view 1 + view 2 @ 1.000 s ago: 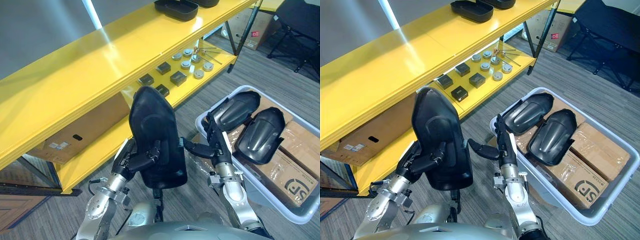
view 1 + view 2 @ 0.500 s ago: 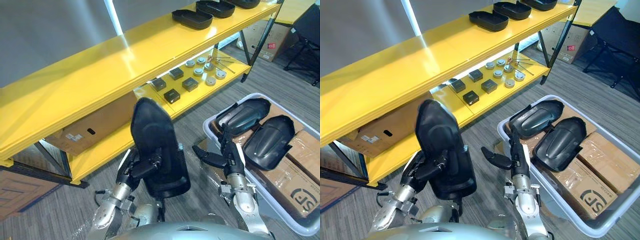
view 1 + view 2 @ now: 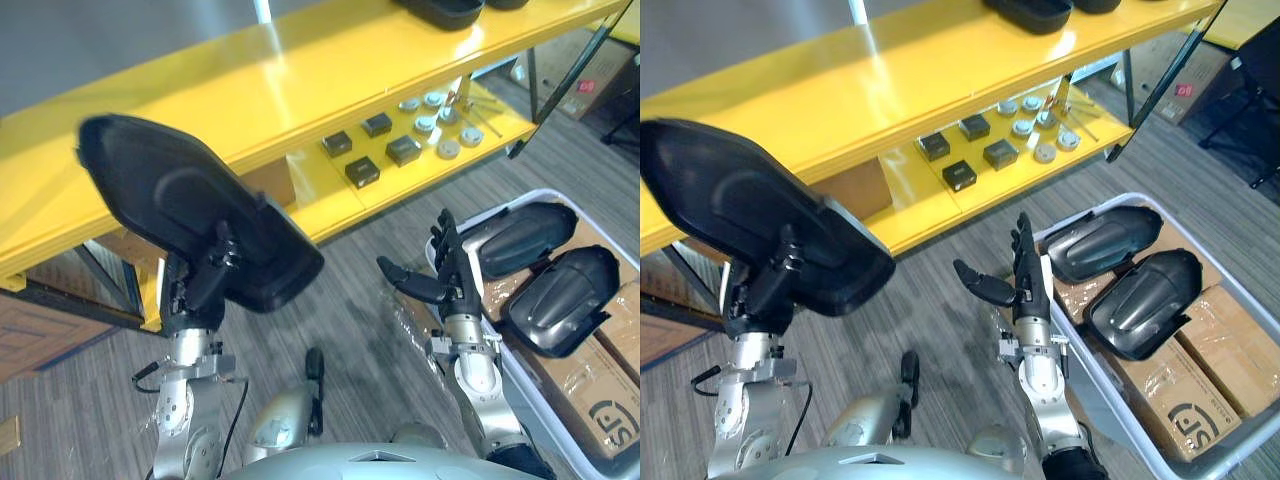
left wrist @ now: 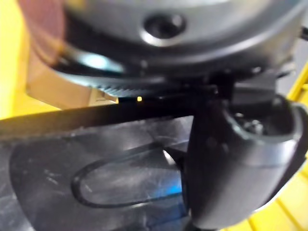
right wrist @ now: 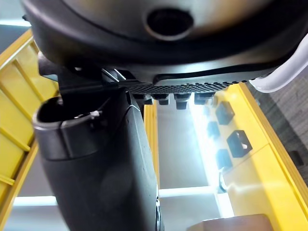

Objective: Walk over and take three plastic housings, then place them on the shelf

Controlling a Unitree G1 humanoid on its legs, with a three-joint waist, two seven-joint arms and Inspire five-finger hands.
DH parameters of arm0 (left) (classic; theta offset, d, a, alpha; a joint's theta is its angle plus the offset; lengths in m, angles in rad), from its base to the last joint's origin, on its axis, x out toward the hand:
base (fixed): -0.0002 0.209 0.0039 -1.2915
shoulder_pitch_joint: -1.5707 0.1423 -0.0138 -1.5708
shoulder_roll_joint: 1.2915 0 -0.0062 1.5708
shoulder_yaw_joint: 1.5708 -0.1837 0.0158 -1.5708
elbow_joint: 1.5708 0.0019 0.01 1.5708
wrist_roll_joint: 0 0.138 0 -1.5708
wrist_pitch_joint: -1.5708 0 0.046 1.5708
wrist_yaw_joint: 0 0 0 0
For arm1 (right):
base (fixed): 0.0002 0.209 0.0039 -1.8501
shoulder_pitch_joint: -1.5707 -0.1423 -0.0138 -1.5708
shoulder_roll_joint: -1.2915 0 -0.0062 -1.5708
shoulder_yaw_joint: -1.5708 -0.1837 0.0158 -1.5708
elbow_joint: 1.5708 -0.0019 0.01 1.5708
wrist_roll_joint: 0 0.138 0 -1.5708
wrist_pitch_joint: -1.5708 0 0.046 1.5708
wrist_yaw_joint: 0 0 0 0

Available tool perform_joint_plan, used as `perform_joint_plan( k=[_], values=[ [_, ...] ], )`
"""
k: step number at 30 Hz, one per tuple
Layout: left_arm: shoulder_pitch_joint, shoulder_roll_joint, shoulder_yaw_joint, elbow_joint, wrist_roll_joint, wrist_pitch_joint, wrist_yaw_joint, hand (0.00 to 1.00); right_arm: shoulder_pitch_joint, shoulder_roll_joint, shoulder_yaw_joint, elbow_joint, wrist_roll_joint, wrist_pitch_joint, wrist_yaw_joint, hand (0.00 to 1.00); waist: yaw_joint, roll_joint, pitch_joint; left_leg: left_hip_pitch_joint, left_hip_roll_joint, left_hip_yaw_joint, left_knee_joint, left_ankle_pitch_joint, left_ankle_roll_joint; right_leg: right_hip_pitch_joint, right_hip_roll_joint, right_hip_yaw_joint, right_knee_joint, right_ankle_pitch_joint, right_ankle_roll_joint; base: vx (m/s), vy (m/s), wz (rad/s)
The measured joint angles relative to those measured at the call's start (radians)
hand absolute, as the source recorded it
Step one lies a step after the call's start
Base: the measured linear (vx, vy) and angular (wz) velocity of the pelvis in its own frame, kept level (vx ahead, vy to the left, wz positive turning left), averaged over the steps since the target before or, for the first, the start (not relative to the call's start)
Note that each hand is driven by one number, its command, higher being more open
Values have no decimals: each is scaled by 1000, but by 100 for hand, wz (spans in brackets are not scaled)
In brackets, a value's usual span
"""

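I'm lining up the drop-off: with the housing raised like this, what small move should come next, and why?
Probably ease the left hand forward over the yellow shelf's top board, then lower. The housing it grips hangs tilted, about level with that board, near its front edge.

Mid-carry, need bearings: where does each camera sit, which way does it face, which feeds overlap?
Left eye view: on the head, facing down and forward at the yellow shelf; both arms show, left hand gripping a black housing, right hand open beside the bin.
Right eye view: beside it, sharing that whole scene.
Left wrist view: on the left wrist, along its hand onto the black housing.
Right wrist view: on the right wrist, past its hand toward small parts on the shelf's lower tier, also in both eye views.
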Motion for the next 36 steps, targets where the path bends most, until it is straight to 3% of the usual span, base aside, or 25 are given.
perform_joint_plan(
  k=[3,8,10,11,12,13,17,18,20,21,22,23,27,28,29,30,31,32,34,36],
  values=[
    [-12,-22,10,-19,7,-23,43,0,-23,23,2,0,10,-18,4,100,20,2,47,-53,22,24,177,-94,2,-4,-8,29,51,-24,-1,-85,49,-25],
    [-12,-46,76,-61,20,-14,68,0,-34,66,37,0,94,-48,83,100,50,1,52,-100,67,55,490,-313,32,55,-13,69,103,-86,1,42,150,-28],
    [-10,-44,96,-85,35,-1,63,0,-29,81,37,0,103,-54,103,100,58,-9,47,-101,63,63,566,-375,49,82,-24,65,100,-103,-29,151,193,-4],
    [-11,-42,111,-93,53,2,49,0,-16,85,39,0,121,-68,117,100,66,-22,34,-97,42,58,584,-427,78,44,-43,105,223,-88,-121,163,146,12],
    [-12,-43,113,-96,53,8,48,0,-15,89,39,0,121,-68,119,100,59,-27,29,-95,27,48,575,-430,89,5,-56,131,283,-52,-136,238,233,51],
    [-11,-40,113,-102,52,24,43,0,-15,105,36,0,125,-68,129,100,37,-31,25,-70,0,29,530,-426,104,-49,-61,172,334,-44,-123,207,182,54],
    [-13,-35,126,-107,47,27,36,0,-51,106,27,-14,120,-70,185,100,45,-28,1,46,-27,2,342,-370,99,-147,38,187,119,-28,-68,272,162,29],
    [-20,-33,121,-107,47,27,26,0,-62,98,1,-44,117,-70,199,100,41,-19,-7,80,-41,-18,288,-347,109,-193,75,209,54,-5,-41,399,146,58],
    [-25,-32,106,-105,48,26,13,0,-75,76,-55,-97,117,-75,218,100,27,-9,-12,140,-75,-61,237,-334,123,-242,105,288,-19,27,8,405,97,92],
    [-35,-29,90,-100,52,26,13,0,-78,55,-108,-137,114,-86,220,100,2,-7,-13,187,-107,-120,226,-333,124,-267,119,375,-37,46,41,373,5,114],
    [-40,-27,85,-95,52,25,13,0,-78,49,-130,-157,115,-88,218,100,-9,-7,-13,204,-116,-140,226,-333,124,-269,128,403,-44,50,47,366,-23,142],
    [-51,-21,82,-84,52,24,11,0,-77,42,-165,-190,115,-91,213,100,-19,-7,-16,226,-127,-173,231,-335,120,-268,137,428,-55,73,39,363,-79,131],
    [-71,22,114,-72,47,24,7,0,-101,-51,-273,-327,122,-174,172,100,-23,-48,-77,267,-135,-226,279,-398,22,-248,178,399,-156,321,-38,384,-153,113],
    [-68,18,130,-67,47,23,6,0,-127,-70,-287,-340,128,-188,173,100,-22,-53,-86,283,-130,-219,291,-419,8,-229,188,379,-162,331,-76,470,-223,57],
    [-60,-2,136,-58,45,24,8,0,-156,-94,-295,-351,141,-196,180,100,-13,-17,-98,285,-94,-211,319,-444,-10,-200,216,358,-169,335,-83,374,-162,35],
    [-52,-7,139,-55,39,25,3,0,-175,-103,-304,-372,181,-196,197,100,-14,-2,-107,282,-66,-191,362,-450,-20,-161,234,337,-201,331,-95,358,-121,30],
    [-53,-7,137,-54,36,27,-7,0,-174,-104,-311,-383,203,-195,205,100,-15,1,-109,272,-56,-179,397,-449,-25,-137,237,326,-223,328,-99,331,-86,57],
    [-56,-6,131,-54,40,29,-35,0,-171,-102,-328,-398,244,-194,224,100,-17,0,-108,207,-29,-125,536,-447,-41,-84,237,317,-278,327,-101,302,-78,49],
    [-65,4,131,-54,53,43,-68,0,-171,-77,-356,-397,274,-178,238,100,-14,-1,-106,148,41,-67,612,-490,-32,-35,233,317,-316,324,-105,240,-16,37],
    [-71,4,129,-54,53,55,-96,0,-170,-59,-363,-392,281,-154,238,100,-16,-4,-104,117,95,-44,549,-507,-52,-14,206,310,-323,324,-105,147,55,17]
  ],
)
